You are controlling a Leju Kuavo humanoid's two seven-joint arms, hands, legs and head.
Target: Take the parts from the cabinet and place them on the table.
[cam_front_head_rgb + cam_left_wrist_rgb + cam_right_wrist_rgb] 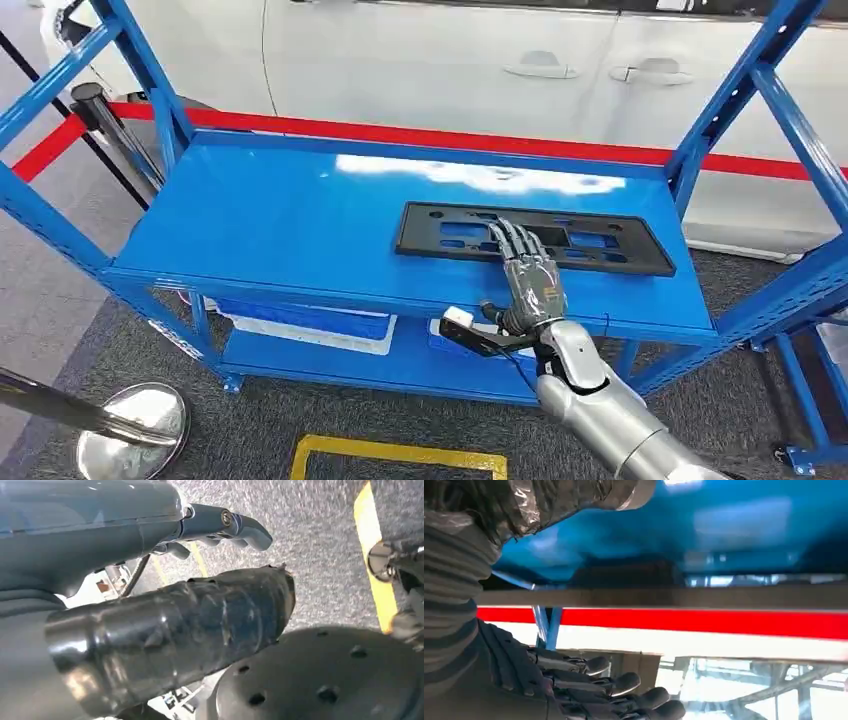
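Item: black plate (pixel 535 238), flat on blue shelf (pixel 270 215), toward right front edge.
Right hand (pixel 528 275): fingers extended, lying flat over plate's near edge, nothing gripped; likely placed to drag plate toward edge for grasp.
Left hand (pixel 220 527): hangs over carpet, fingers apart, holds nothing.

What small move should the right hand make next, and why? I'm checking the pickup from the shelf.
Probably close the right hand on the near edge of the black plastic frame. In the head view its fingers lie spread flat over the frame on the blue shelf, so nothing is gripped yet.
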